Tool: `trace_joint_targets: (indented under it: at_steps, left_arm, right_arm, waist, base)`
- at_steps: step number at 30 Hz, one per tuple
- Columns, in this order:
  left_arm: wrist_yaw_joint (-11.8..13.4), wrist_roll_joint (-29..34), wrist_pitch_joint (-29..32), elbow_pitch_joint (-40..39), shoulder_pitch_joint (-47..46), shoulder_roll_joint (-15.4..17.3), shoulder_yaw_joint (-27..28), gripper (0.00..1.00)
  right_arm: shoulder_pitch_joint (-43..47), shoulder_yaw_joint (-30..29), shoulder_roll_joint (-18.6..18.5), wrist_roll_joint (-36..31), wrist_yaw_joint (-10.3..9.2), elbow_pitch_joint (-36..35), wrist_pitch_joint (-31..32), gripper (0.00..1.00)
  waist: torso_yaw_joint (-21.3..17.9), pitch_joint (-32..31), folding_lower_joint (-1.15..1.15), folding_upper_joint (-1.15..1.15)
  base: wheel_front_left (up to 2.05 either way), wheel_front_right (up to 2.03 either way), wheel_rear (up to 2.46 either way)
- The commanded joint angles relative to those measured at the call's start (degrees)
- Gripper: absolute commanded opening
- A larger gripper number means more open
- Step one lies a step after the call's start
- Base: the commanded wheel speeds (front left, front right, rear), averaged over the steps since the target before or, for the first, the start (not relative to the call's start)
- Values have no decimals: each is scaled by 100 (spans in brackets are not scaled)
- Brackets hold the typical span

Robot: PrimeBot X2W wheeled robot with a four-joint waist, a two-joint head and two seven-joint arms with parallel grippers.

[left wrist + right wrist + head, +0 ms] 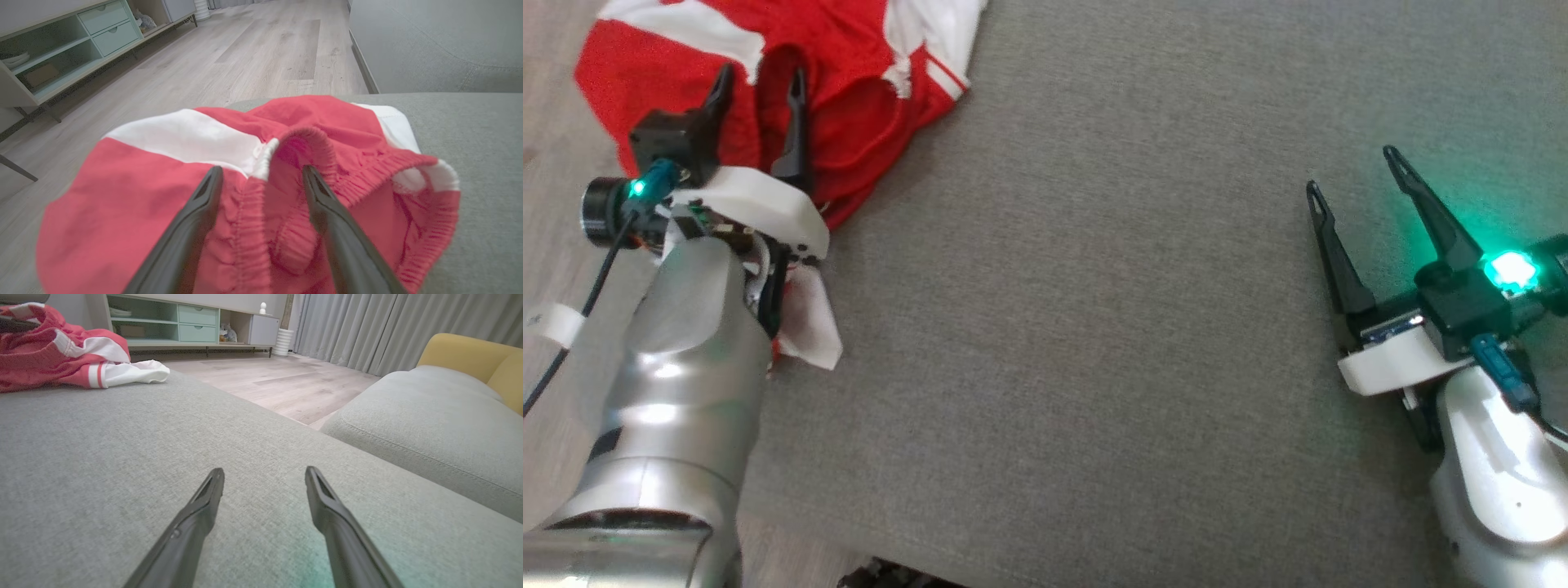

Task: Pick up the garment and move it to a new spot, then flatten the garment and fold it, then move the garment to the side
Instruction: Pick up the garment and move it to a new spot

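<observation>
The garment (849,98) is a crumpled pair of red shorts with white stripes, lying at the far left corner of the grey cushion (1094,310). My left gripper (761,77) hovers over it, open, its fingers straddling a fold of the elastic waistband (286,171); whether they touch the cloth I cannot tell. A white part of the garment (813,322) sticks out under the left wrist. My right gripper (1352,170) stands open over bare cushion at the right, far from the garment (61,355), nothing between its fingers (210,494).
The cushion's left edge drops to a wood floor (245,53). A low cabinet (61,49) with drawers stands beyond the floor. A second grey cushion (429,428) and a yellow one (470,355) lie to the right, past a gap.
</observation>
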Motion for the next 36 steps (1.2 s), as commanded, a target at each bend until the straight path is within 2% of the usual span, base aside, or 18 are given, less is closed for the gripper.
trace_joint_targets:
  at_steps: [1, 2, 3, 4, 10, 16, 21, 27, 34, 36]
  left_arm:
    - [12, -34, -28, -80, -174, 351, 90, 100]
    - [12, -38, -28, -40, -179, 400, 84, 100]
    - [12, -44, -28, -42, -180, 445, 98, 72]
    - [118, -7, -29, -217, -150, 538, 138, 0]
    - [285, 163, -29, -1235, -3, 803, 239, 0]
    - [209, 313, -30, -2616, -18, 1044, 291, 0]
    - [106, 386, -30, -3633, -158, 1163, 111, 0]
    - [24, 122, -30, -3992, -463, 1227, -346, 0]
    - [12, -174, 159, -4007, -1111, 1016, -974, 0]
    - [12, -197, 177, -3978, -1191, 986, -1055, 0]
  right_arm:
    - [50, 68, -81, -48, -4, 103, 20, 100]
    - [26, 67, -71, -46, -4, 96, 20, 100]
    - [4, 65, -57, -43, -4, 89, 20, 100]
    - [-37, 72, -17, -44, -4, 86, 20, 100]
    - [-125, 75, 222, 4, -4, 132, 20, 100]
    - [-69, 35, 599, 149, -4, 197, 20, 100]
    - [81, 37, 812, 339, -4, 258, 20, 100]
    - [319, 170, 877, 803, -4, 236, 20, 100]
    - [490, 289, 879, 1224, -4, 182, 20, 100]
    - [509, 296, 879, 1266, -4, 177, 20, 100]
  waist:
    - [-105, 105, 0, 0]
    - [-137, 128, 0, 0]
    - [-166, 144, 0, 0]
    - [-226, 154, 0, 0]
    - [-457, -26, 0, 0]
    - [-854, -593, 0, 0]
    - [-1390, -1235, 0, 0]
    - [-2292, -1867, 0, 0]
    - [-3281, -2091, 0, 0]
    - [-3403, -2100, 0, 0]
  base:
    - [0, 0, 0]
    - [0, 0, 0]
    - [0, 0, 0]
    - [0, 0, 0]
    - [0, 0, 0]
    - [0, 0, 0]
    - [0, 0, 0]
    - [0, 0, 0]
    - [0, 0, 0]
    - [0, 0, 0]
